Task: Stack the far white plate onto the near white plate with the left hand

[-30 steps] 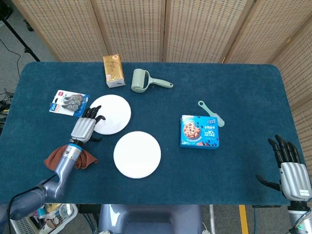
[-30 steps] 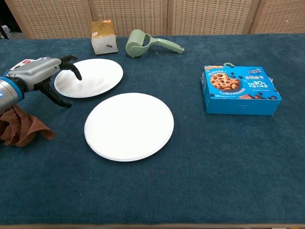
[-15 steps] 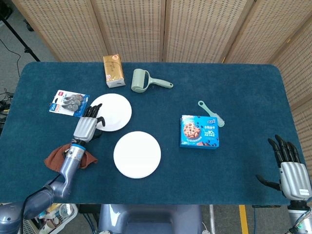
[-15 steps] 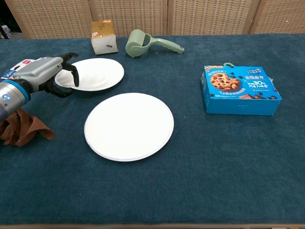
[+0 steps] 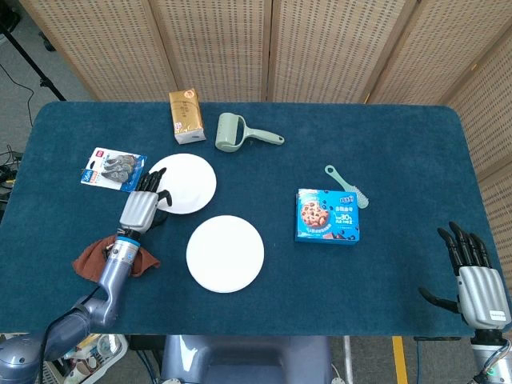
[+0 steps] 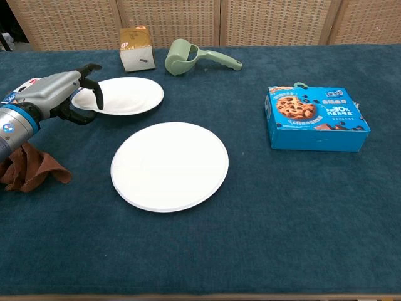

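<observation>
On the counter (image 5: 384, 144), the near plate (image 5: 225, 253) lies at 5 o'clock of the far plate (image 5: 184, 185). Your left hand (image 5: 142, 206) pinches the far plate's 8 o'clock rim, lifting it slightly. Carry it level, then centre it before releasing.

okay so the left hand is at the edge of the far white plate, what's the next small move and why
Probably lift. The left hand grips the near-left rim of the far white plate, fingers over the edge, and that side looks slightly raised. Raising it clear of the table comes before carrying it over the near white plate.
</observation>
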`<action>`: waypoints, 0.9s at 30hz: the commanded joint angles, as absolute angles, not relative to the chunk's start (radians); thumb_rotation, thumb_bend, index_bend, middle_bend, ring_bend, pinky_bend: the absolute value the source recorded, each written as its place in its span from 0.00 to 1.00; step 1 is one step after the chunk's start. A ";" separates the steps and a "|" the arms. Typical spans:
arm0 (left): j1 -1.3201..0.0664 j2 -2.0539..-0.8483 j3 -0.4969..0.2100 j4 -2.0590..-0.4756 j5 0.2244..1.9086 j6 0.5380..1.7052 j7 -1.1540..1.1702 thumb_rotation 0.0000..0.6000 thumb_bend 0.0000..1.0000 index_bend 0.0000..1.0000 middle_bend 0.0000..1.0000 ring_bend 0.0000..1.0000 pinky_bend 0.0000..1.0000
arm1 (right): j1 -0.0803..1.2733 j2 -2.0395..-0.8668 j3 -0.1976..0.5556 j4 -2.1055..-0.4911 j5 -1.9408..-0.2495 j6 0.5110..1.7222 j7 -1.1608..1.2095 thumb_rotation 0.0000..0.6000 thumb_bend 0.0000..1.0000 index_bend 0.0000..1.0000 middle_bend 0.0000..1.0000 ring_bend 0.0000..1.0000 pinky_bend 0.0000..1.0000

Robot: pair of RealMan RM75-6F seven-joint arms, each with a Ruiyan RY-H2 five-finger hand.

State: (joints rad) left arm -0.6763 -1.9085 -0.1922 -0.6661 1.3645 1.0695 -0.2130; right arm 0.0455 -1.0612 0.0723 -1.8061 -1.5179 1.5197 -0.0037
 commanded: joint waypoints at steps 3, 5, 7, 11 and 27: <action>-0.671 -1.914 -0.213 -0.670 1.389 1.176 -0.295 1.00 0.49 0.93 0.00 0.00 0.00 | 0.045 -1.061 0.072 -1.808 -1.521 1.521 -0.002 1.00 0.00 0.00 0.00 0.00 0.00; -0.670 -1.912 -0.213 -0.678 1.405 1.214 -0.317 1.00 0.49 0.94 0.00 0.00 0.00 | 0.045 -1.061 0.072 -1.808 -1.522 1.522 -0.001 1.00 0.00 0.00 0.00 0.00 0.00; -0.669 -1.903 -0.203 -0.695 1.437 1.266 -0.331 1.00 0.49 0.95 0.00 0.00 0.00 | 0.046 -1.061 0.070 -1.809 -1.525 1.521 -0.002 1.00 0.00 0.00 0.00 0.00 0.00; -0.667 -1.884 -0.189 -0.744 1.470 1.318 -0.330 1.00 0.49 0.95 0.00 0.00 0.00 | 0.045 -1.061 0.067 -1.811 -1.530 1.521 -0.003 1.00 0.00 0.00 0.00 0.00 0.00; -0.644 -1.804 -0.116 -1.043 1.635 1.514 -0.225 1.00 0.49 0.95 0.00 0.00 0.00 | 0.041 -1.057 0.066 -1.813 -1.536 1.532 0.004 1.00 0.00 0.00 0.00 0.00 0.00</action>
